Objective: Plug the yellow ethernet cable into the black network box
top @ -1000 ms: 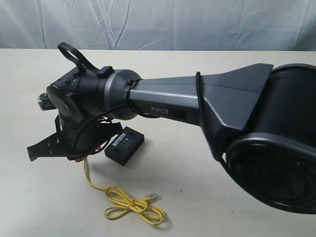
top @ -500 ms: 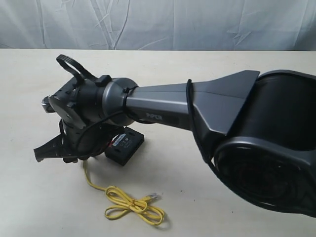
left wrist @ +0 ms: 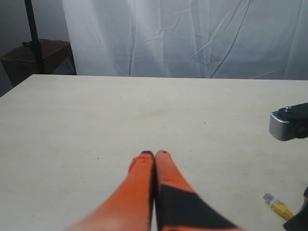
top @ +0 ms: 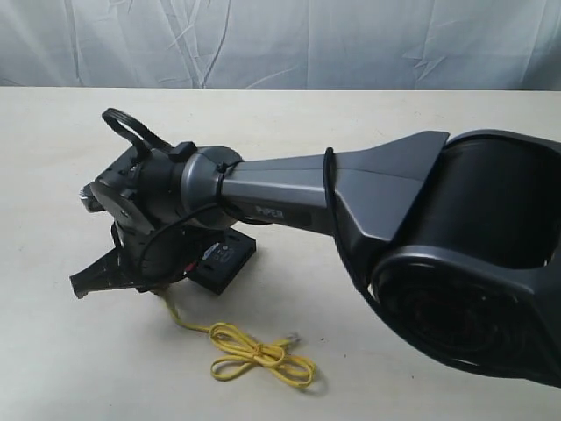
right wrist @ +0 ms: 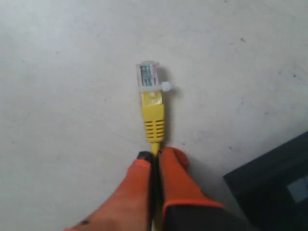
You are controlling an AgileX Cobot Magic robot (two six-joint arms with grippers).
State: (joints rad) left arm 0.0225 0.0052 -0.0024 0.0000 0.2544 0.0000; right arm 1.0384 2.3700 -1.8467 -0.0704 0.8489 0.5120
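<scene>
My right gripper (top: pixel 159 286) reaches far across to the left side of the table and is shut on the yellow ethernet cable (right wrist: pixel 154 120) just behind one boot. That clear plug (right wrist: pixel 148 76) sticks out past the fingertips over bare table, apart from the black network box (top: pixel 224 261), whose corner (right wrist: pixel 274 187) shows beside the gripper. The rest of the cable trails to a bow-like loop (top: pixel 263 355) with the free plug (top: pixel 290 338) on the table. My left gripper (left wrist: pixel 154 154) is shut on nothing above bare tabletop. It does not show in the exterior view.
The right arm's thick grey forearm (top: pixel 351 189) and large black base joint (top: pixel 473 263) fill the right half of the exterior view. A white curtain (top: pixel 280 39) backs the pale table (top: pixel 79 368). A silver part of the other arm (left wrist: pixel 287 123) shows in the left wrist view.
The right gripper has shifted to the right, closer to the box, dragging the cable; the bow-like loop slid right along the table. The box stayed put.
</scene>
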